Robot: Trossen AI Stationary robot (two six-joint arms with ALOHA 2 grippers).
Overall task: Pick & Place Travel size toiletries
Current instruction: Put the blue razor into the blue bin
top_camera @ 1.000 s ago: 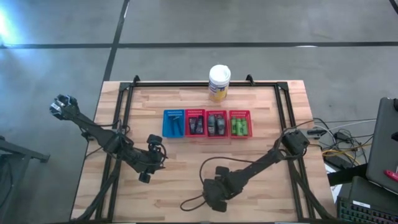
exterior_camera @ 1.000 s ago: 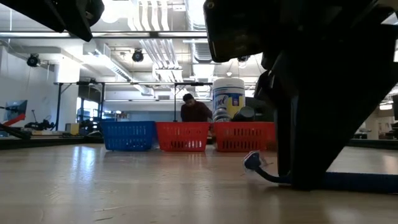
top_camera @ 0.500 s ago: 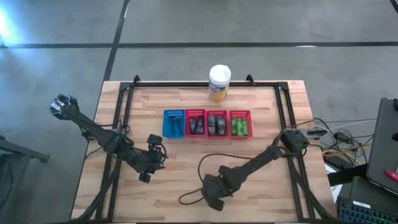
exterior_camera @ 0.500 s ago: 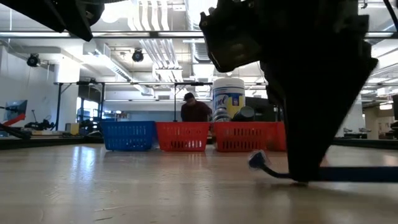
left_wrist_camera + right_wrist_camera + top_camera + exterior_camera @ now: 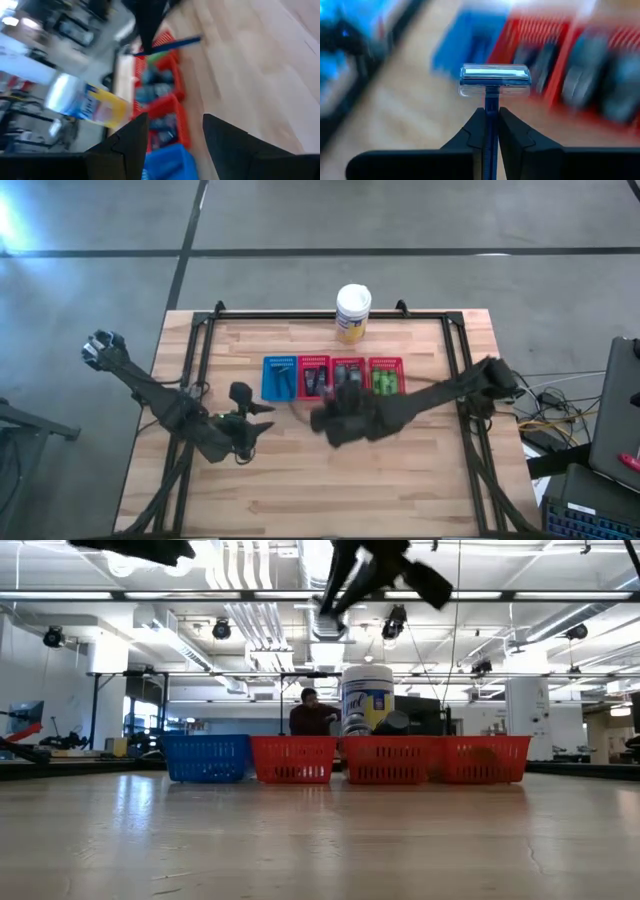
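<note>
Above the pale wooden desk (image 5: 300, 480), just in front of the row of baskets, the right hand (image 5: 490, 131) hangs in the air, its two dark fingers (image 5: 512, 135) pressed together on the blue handle of a disposable razor (image 5: 493, 85) — the clear-capped silver head stands up past the fingertips. In the high view the right arm reaches in from the desk's right edge, and its hand (image 5: 335, 418) sits over the boards near the red slotted baskets (image 5: 348, 379). The small blue slotted basket (image 5: 279, 377) is at the left end of that row and holds thin dark items; the red ones carry dark tubes, and the rightmost holds bright green mini bottles (image 5: 385, 384). Behind the row stands a tall yellow canister with a white lid (image 5: 352, 313).

The left hand (image 5: 250, 420) waits over the desk's left part, near the blue basket — its fingers (image 5: 227, 142) stand apart, with nothing between them. In the low view a person (image 5: 312, 715) shows behind the baskets.
</note>
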